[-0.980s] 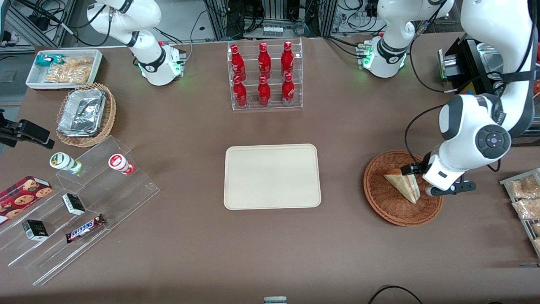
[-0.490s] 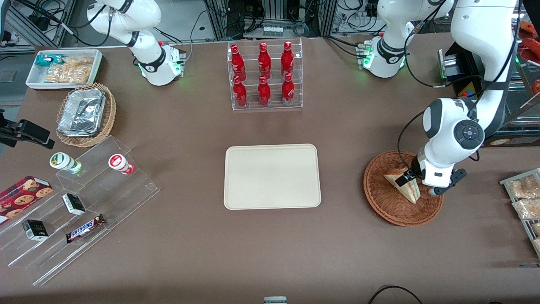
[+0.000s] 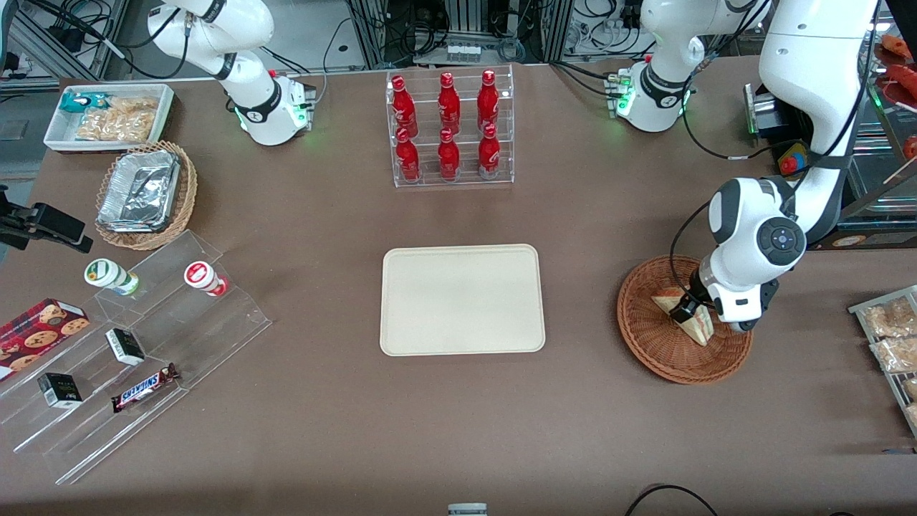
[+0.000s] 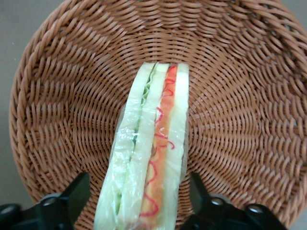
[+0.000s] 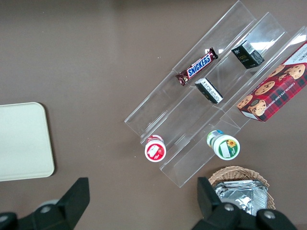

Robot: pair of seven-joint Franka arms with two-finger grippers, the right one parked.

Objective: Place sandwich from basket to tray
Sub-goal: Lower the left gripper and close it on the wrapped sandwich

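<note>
Tabletop: we see a wide brown tabletop (image 3: 301,430), matte and plain, carrying everything in the scene.

Room: past the tabletop's edge farthest from the front camera we see metal frames, cables and the two arm bases with green lights.

Tray: the beige tray (image 3: 462,299) lies flat near the middle of the tabletop, nothing on it.

Bottle rack: a clear rack of red bottles (image 3: 448,127) stands farther from the front camera than the tray.

Parked arm's end: we see a white bin of snack packets (image 3: 109,116), a tan wicker basket with foil containers (image 3: 145,194), and a clear stepped display (image 3: 136,358) with a Snickers bar (image 3: 145,387) and a cookie box (image 3: 36,337) beside it.

Basket: the reddish-brown basket (image 3: 655,344) sits toward the working arm's end, well apart from the tray.

Sandwich: the sandwich (image 3: 686,320) lies in the basket on its side, filling edge up.

Long axis: in the front view we read the wedge as running diagonally, its pointed end aimed toward the tray and slightly away from the front camera, its broad end nearer the camera.

Filling: in the wrist view the sandwich (image 4: 151,158) shows green and red layers along the upturned edge.

Claw: the claw (image 3: 698,309) is low in the basket, its fingers (image 4: 72,199) spread either side of the sandwich, a gap showing on each side.
</note>
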